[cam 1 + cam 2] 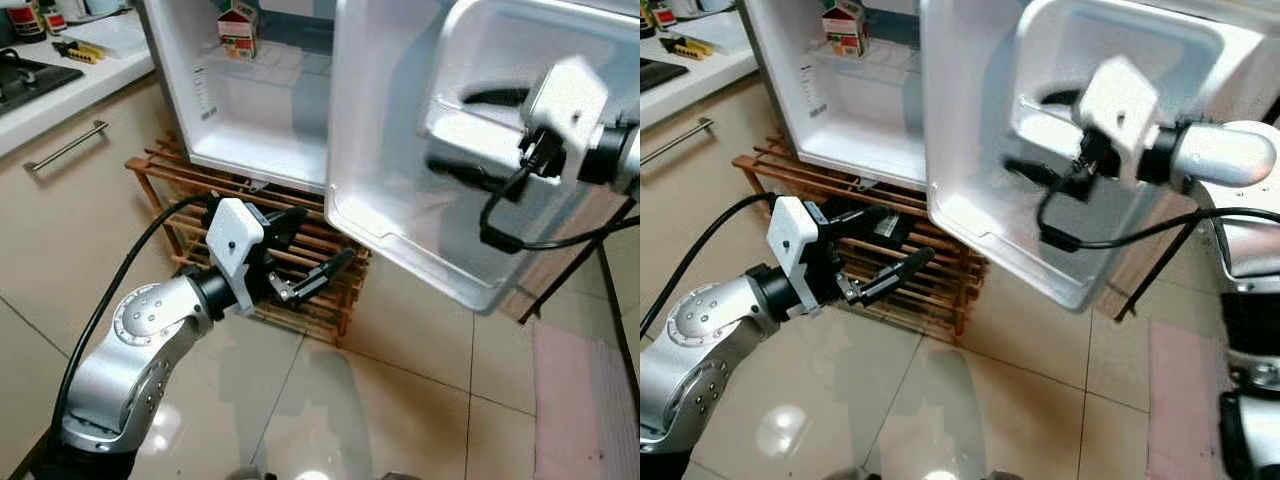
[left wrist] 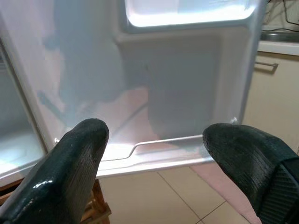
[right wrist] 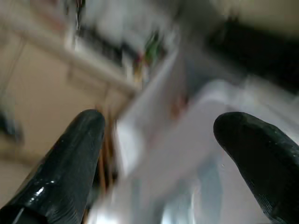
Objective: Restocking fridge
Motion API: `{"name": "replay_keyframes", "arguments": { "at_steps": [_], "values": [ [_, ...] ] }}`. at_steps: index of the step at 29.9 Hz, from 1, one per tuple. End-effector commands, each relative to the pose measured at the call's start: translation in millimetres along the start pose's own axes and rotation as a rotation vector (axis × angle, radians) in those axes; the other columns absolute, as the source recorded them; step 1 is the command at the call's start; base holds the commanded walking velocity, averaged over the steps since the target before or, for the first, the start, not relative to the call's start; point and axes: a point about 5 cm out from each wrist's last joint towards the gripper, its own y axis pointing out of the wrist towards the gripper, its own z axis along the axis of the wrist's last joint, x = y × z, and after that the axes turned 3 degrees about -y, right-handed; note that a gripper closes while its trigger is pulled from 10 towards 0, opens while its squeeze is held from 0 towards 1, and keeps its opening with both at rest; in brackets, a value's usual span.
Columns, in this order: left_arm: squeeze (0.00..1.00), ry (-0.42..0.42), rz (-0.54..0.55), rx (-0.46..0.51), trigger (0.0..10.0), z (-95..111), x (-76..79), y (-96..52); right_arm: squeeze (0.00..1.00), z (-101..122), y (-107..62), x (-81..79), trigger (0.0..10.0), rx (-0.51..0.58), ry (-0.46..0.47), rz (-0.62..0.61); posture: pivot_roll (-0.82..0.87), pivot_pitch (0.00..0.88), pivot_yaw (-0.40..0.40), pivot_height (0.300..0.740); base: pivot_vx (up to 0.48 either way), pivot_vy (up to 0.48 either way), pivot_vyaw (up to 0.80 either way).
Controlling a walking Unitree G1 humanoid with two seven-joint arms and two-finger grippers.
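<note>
White fridge door (image 1: 400,170) hangs open before us, right gripper (image 1: 470,135) spread in front of it, a carton (image 1: 238,30) in the fridge behind; left wrist view: left gripper (image 2: 154,163) spread, empty; right wrist view blurred

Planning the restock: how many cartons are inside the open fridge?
1. A red-and-white carton stands on the upper shelf of the fridge. Others may be hidden behind the open door.
</note>
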Motion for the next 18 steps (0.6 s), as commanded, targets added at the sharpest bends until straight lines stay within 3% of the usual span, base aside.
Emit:
{"name": "replay_keyframes", "arguments": {
  "at_steps": [1,4,8,9,10,11,12,13,18],
  "values": [
    [0.00,0.006,-0.009,0.006,10.0,3,3.4,-0.2,0.00,13,-3.9,-1.0,10.0,0.059,0.071,-0.055,-0.01,0.029,0.000,0.740,0.000,0.000,0.00],
    [0.00,0.005,0.018,0.002,10.0,1,3.8,-0.3,0.00,22,-2.9,-18.9,10.0,0.142,0.195,-0.069,-0.01,0.034,0.000,0.740,0.000,0.000,0.00],
    [0.00,-0.001,0.111,-0.009,10.0,-3,-1.8,0.3,0.00,20,-3.4,-39.7,10.0,0.154,0.278,-0.055,-0.01,0.039,-0.001,0.740,0.000,0.000,0.00],
    [0.00,-0.002,0.223,-0.009,10.0,-6,-11.1,0.4,0.00,20,-4.2,-60.4,10.0,0.173,0.361,-0.005,-0.01,0.041,-0.005,0.740,0.000,0.000,0.00],
    [0.00,-0.002,0.223,-0.009,10.0,-6,-11.1,0.4,0.00,20,-4.2,-60.4,10.0,0.173,0.361,-0.005,-0.01,0.041,-0.005,0.740,0.000,0.000,0.00],
    [0.00,0.005,0.276,0.000,10.0,-7,-15.7,-1.5,0.00,25,-3.7,-80.5,10.0,0.214,0.468,0.063,-0.01,0.043,-0.007,0.740,0.000,0.000,0.00],
    [0.00,0.005,0.276,0.000,10.0,-7,-15.7,-1.5,0.00,25,-3.7,-80.5,10.0,0.214,0.468,0.063,-0.01,0.043,-0.007,0.740,0.000,0.000,0.00],
    [0.00,-0.002,0.281,-0.001,10.0,-9,-15.0,-4.2,0.00,28,-6.6,-99.6,10.0,0.216,0.560,0.149,-0.01,0.044,-0.012,0.740,0.000,0.000,0.00],
    [0.00,0.000,0.274,-0.013,10.0,-12,-11.0,-11.0,0.00,19,-13.2,-118.5,10.0,0.135,0.619,0.194,0.00,0.048,-0.017,0.740,0.000,0.000,0.00]
  ]
}}
